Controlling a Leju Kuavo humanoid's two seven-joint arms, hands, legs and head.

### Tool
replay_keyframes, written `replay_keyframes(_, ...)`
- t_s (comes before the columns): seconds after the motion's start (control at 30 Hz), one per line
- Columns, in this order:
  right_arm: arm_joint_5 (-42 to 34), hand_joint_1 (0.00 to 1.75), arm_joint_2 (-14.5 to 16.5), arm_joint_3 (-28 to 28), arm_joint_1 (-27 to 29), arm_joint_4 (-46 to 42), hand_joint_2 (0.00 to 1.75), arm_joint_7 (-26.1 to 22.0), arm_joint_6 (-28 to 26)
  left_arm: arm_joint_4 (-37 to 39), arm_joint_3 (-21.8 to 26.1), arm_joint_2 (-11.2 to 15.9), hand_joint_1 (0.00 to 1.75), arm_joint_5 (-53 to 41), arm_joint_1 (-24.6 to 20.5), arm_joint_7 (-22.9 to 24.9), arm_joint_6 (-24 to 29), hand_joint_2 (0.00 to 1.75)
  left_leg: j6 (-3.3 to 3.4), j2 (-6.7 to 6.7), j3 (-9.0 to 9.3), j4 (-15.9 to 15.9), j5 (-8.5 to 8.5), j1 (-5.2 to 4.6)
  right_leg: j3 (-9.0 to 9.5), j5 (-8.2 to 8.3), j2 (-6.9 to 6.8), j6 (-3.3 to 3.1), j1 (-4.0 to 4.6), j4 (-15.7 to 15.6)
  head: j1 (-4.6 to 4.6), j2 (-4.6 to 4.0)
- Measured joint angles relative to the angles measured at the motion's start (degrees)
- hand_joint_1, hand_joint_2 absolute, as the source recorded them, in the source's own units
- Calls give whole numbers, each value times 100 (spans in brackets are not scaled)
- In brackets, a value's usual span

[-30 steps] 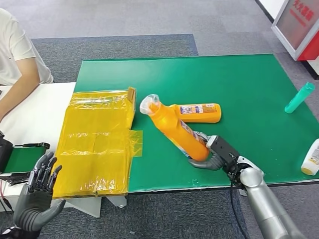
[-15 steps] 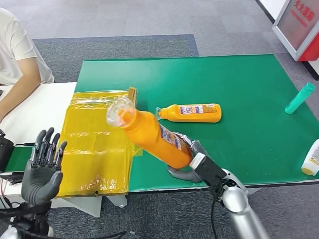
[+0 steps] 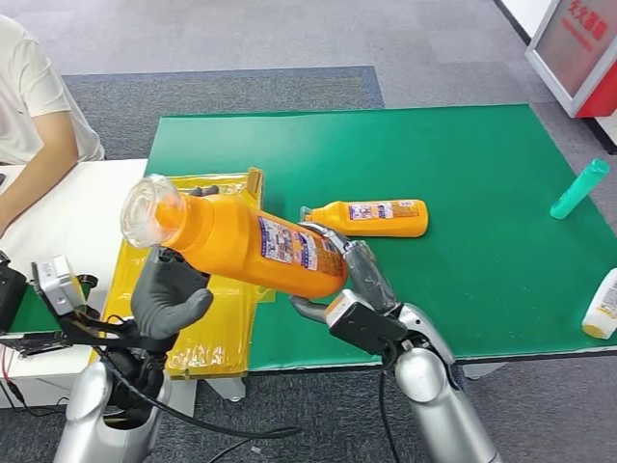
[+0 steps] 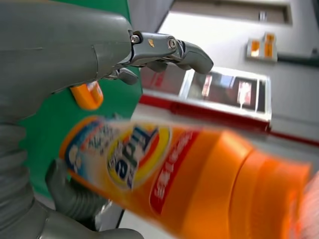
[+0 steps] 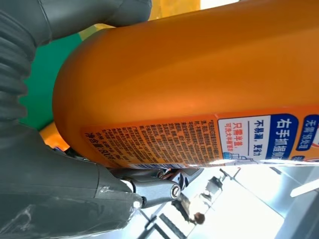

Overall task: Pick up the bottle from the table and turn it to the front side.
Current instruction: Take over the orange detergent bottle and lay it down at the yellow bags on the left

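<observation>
A large orange bottle [image 3: 247, 241] with a clear cap hangs in the air over the table's front left, lying nearly level with its cap toward my left. My right hand [image 3: 357, 289] grips its base from below; the back label with small print shows in the right wrist view on the bottle [image 5: 188, 74] above my right hand [image 5: 56, 189]. My left hand [image 3: 169, 294] sits under the neck end, its fingers reaching round behind. In the left wrist view the front label of the bottle [image 4: 188, 174] faces the camera, and the left hand [image 4: 56, 55] has a gap between fingers and bottle.
A second orange bottle [image 3: 375, 218] lies on the green mat [image 3: 472, 174] behind my right hand. A yellow-lined box [image 3: 211, 338] lies flat at the mat's left end. A teal bottle [image 3: 579, 189] and a white bottle [image 3: 603, 307] sit at the right edge. A person [image 3: 37, 116] sits at the white table [image 3: 72, 222].
My right hand has lifted the bottle further and swung it left, toward level. My left hand has risen from the lower left and come in under the bottle's neck.
</observation>
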Motion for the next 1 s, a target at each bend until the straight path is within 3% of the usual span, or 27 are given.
replay_keyframes(0.3,515,175,36,123,-86,-1,175,-31,-231,241,-657,233,0,-657,-352,57,-16,175,-1,0,-4,0,0,0,-3,0,0,-1,1,1,0,0)
replay_keyframes(0.53,1085,175,36,354,-117,-2,175,31,-382,427,-834,354,0,-1051,-617,41,88,175,-2,0,-3,0,1,0,-5,0,1,-2,1,1,-1,0)
replay_keyframes(0.93,1177,175,34,422,-117,1,175,82,-421,454,-957,342,0,-1401,-709,-3,186,175,-2,0,-4,0,0,0,-6,0,1,-2,1,1,1,0)
replay_keyframes(0.97,1179,175,34,423,-118,3,175,89,-420,454,-957,342,3,-1404,-710,-7,185,175,-2,0,-4,0,0,0,-6,0,1,-2,1,1,1,0)
replay_keyframes(1.0,1183,175,34,424,-121,9,175,98,-419,454,-958,342,47,-1406,-711,-12,182,175,-2,0,-4,0,0,0,-6,0,1,-2,1,1,1,0)
